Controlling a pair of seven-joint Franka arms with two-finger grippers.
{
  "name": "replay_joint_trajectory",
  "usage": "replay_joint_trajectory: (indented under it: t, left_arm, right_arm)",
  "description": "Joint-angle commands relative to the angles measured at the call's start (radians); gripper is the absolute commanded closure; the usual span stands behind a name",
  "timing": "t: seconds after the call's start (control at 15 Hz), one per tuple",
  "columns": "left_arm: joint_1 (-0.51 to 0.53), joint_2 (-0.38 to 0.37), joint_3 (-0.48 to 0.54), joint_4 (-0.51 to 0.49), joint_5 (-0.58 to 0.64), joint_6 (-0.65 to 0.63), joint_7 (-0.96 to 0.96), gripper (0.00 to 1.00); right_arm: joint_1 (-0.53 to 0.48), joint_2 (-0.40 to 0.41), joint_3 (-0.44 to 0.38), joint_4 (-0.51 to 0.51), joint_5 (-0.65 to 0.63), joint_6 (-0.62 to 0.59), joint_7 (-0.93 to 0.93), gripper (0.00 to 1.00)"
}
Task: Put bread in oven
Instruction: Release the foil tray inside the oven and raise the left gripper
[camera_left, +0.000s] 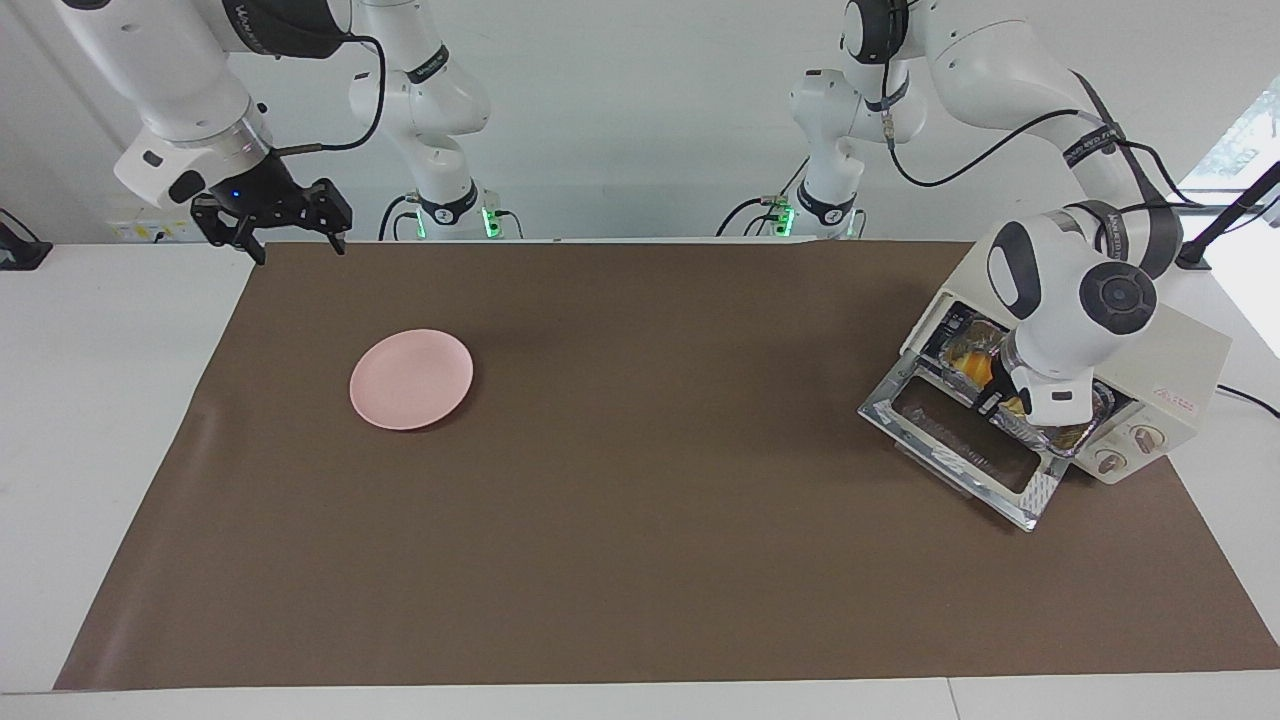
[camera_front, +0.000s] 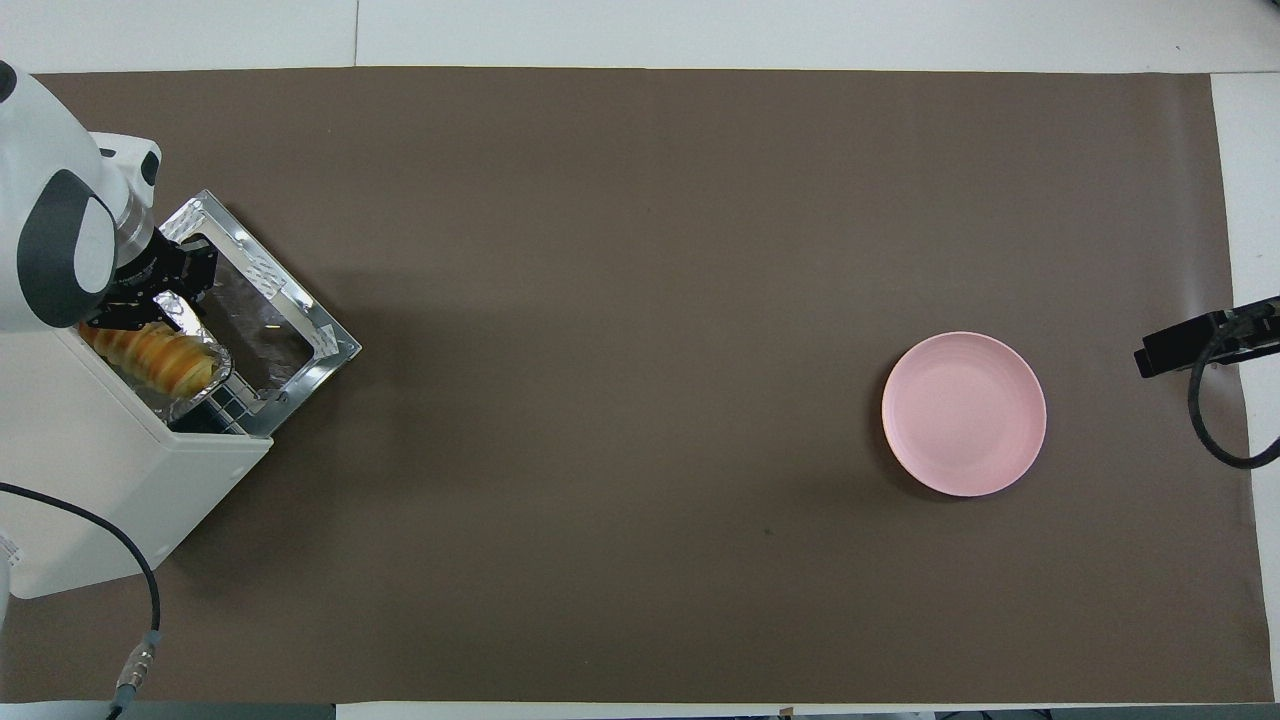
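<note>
The right gripper (camera_left: 290, 232) waits with fingers wide over the mat's (camera_left: 640, 480) edge, near the plate (camera_left: 411, 379), while the left gripper (camera_left: 1000, 400), finger state unclear, sits at the oven's (camera_left: 1170, 370) mouth beside the bread (camera_front: 150, 352) in the foil tray (camera_front: 205, 385)

A white table (camera_left: 120, 400) carries a large brown rectangular paper mat (camera_left: 640, 500) that covers most of its top, leaving bare white margins at both ends. On the mat, toward the right arm's end, lies a round pink plate (camera_left: 411, 379), with nothing on it. At the left arm's end stands a cream-white boxy toaster oven (camera_left: 1165, 375), turned at an angle, its foil-lined, glass-windowed door (camera_left: 965, 440) dropped open onto the mat, well apart from the plate.
</note>
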Motion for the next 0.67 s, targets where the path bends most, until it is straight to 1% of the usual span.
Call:
replay_joint_trajectory:
  t: [0.0, 0.2, 0.33, 0.47, 0.6]
  left_arm:
    - [-0.006, -0.034, 0.003, -0.032, 0.026, 0.050, -0.005, 0.00]
    - [0.000, -0.024, 0.003, 0.028, 0.026, 0.085, -0.002, 0.00]
    - [0.000, -0.026, 0.003, 0.071, 0.017, 0.085, 0.001, 0.00]
    - [0.000, -0.026, 0.002, 0.136, 0.008, 0.062, 0.000, 0.00]
    - [0.000, -0.035, 0.006, 0.176, -0.035, 0.021, 0.001, 0.00]
  right_arm:
    - [-0.008, -0.019, 0.006, -0.021, -0.007, 0.005, -0.011, 0.00]
    - [-0.008, -0.019, 0.006, -0.021, -0.007, 0.005, -0.011, 0.00]
    - [-0.008, -0.019, 0.006, -0.021, -0.007, 0.005, -0.011, 0.00]
    - [-0.008, -0.019, 0.006, -0.021, -0.007, 0.005, -0.011, 0.00]
    - [-0.008, -0.019, 0.006, -0.021, -0.007, 0.005, -0.011, 0.00]
